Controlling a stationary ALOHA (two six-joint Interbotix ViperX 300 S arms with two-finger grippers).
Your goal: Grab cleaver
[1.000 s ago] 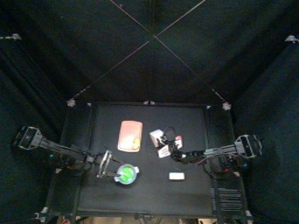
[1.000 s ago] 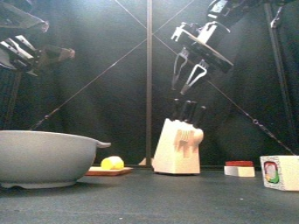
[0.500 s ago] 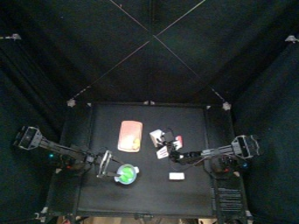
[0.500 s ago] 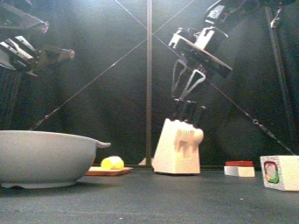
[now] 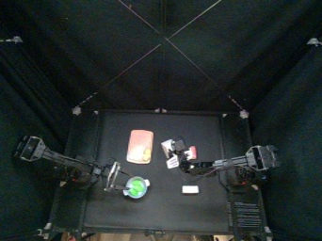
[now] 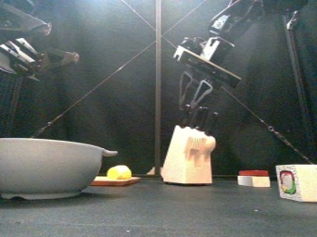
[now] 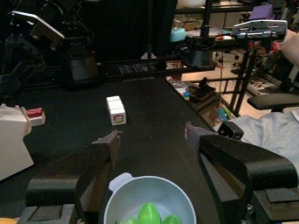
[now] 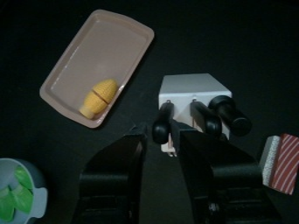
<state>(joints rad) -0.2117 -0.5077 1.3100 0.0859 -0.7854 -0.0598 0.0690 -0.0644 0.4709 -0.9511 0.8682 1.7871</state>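
Now that my right claw (image 6: pixel 194 93) has sunk closer over the knife block (image 6: pixel 188 155), jaws parted and empty, I judge the grab is near: the cleaver (image 8: pixel 229 109) sits slotted in that block, its handle untouched, left arm resting aside.

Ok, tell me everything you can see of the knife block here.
The knife block is a pale, wood-looking block with a slanted top, standing upright on the black table near its middle. Several black handles stick up out of its slots. The pink tray lies beside it, apart. The right pincer hangs open just above the handles, not touching them in the front view.
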